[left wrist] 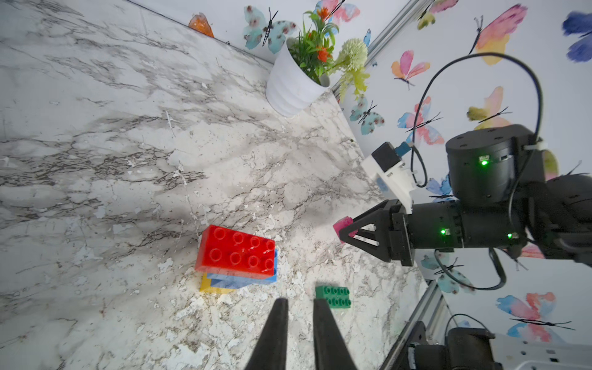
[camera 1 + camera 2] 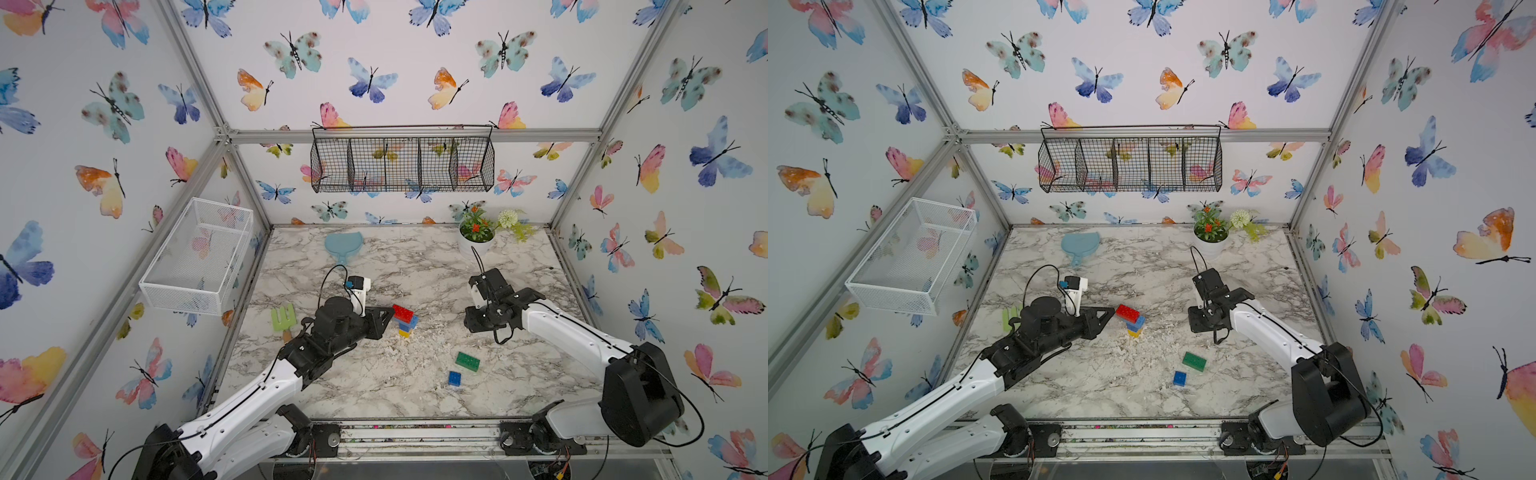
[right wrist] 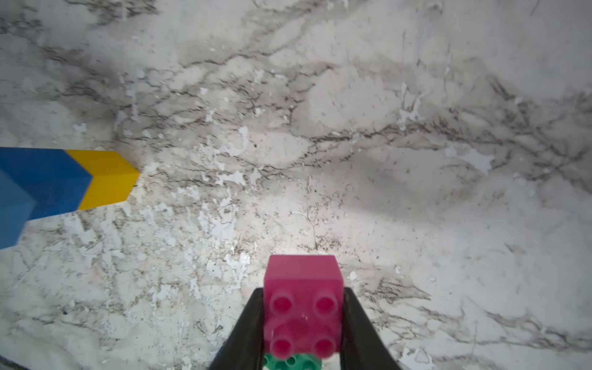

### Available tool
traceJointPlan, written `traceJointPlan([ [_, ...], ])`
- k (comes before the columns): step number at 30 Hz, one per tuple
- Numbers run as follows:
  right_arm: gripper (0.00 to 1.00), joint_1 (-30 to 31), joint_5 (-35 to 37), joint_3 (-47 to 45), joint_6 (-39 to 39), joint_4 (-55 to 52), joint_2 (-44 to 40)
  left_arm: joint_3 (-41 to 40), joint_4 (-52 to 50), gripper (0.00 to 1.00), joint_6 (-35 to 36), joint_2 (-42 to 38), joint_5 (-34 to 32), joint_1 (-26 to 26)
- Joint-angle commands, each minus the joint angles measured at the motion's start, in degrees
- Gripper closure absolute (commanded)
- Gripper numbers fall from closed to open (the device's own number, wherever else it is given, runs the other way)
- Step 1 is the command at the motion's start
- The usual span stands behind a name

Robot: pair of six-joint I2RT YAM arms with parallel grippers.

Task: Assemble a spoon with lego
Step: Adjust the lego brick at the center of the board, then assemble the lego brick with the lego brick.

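No text, label, brand, number or sign can be read on anything here.

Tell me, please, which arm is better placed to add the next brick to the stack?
Right: the right hand grips the pink brick across from the red-topped stack. The left hand is open and empty beside that stack, so it would first need a brick.
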Motion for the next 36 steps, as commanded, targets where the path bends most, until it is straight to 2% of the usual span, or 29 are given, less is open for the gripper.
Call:
traceJointPlan([
  [1,0.99,1.7,-6.8,2.2,-6.9,1.4,-1.6,-0.4,0.0,0.77,-1.6,0.6,4.9,5.0],
  [4,0.98,3.5,-9.0,4.2,-10.3,2.4,-0.5,-0.9,3.0,0.72,-2.0,3.2,8.6,8.2],
  [10,0.99,9.2,-9.8,9.8,-14.7,1.5,5.0,2.1,2.9,0.63,0.9,7.2,9.8,8.6],
  [14,0.99,10.5,-10.3,10.7,-16.2,1.6,7.3,1.5,4.7,0.59,0.7,8.3,10.1,8.8],
  [20,0.99,13.2,-10.5,12.3,-17.9,1.8,9.6,0.8,5.9,0.57,0.9,10.6,10.1,8.9],
  [36,0.99,14.7,-9.2,17.7,-19.9,-2.3,14.2,0.2,6.9,0.56,1.8,14.0,9.6,9.0],
])
